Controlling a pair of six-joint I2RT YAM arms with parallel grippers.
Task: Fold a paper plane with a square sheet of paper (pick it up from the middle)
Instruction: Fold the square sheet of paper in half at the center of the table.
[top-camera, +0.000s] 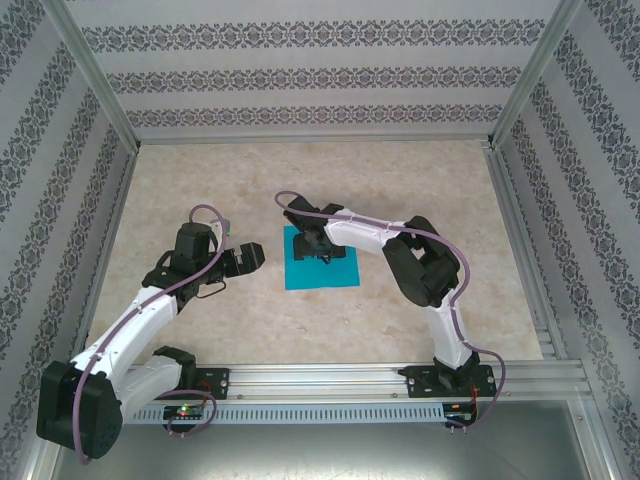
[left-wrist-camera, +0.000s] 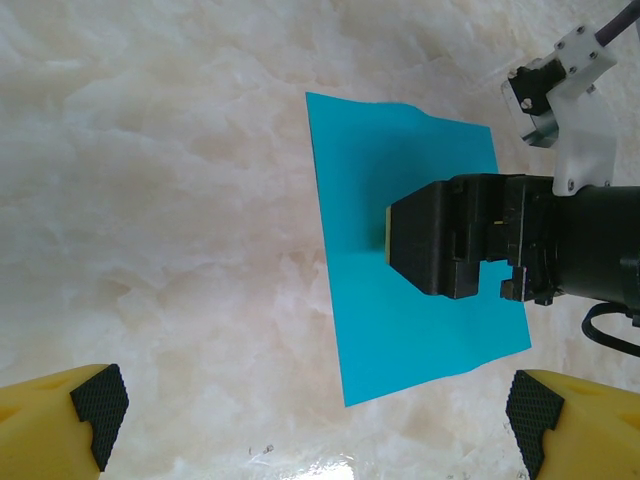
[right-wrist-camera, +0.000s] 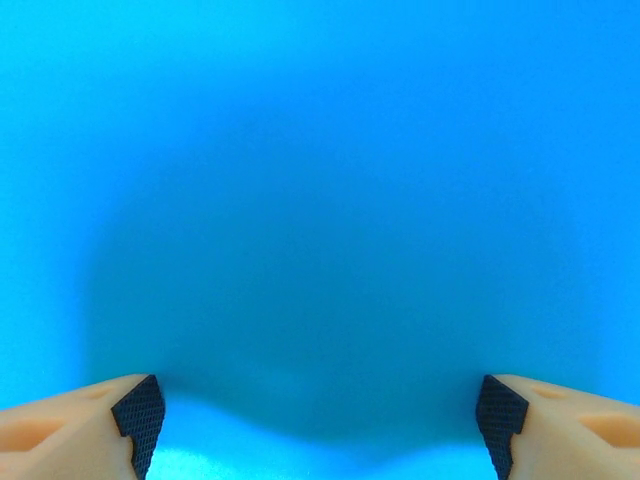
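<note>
Seen from above, the square sheet of paper (top-camera: 340, 272) lies flat on the marbled table (top-camera: 420, 180). The right gripper (top-camera: 318, 247) points down over the sheet's middle, and the left gripper (top-camera: 250, 258) sits just off its left edge. In the left wrist view, that gripper's jaws stand wide apart with nothing between them, and the sheet lies beyond them under the right gripper's dark head. In the right wrist view, the right jaws are spread wide with the sheet close beneath the gap; whether they touch it cannot be told.
</note>
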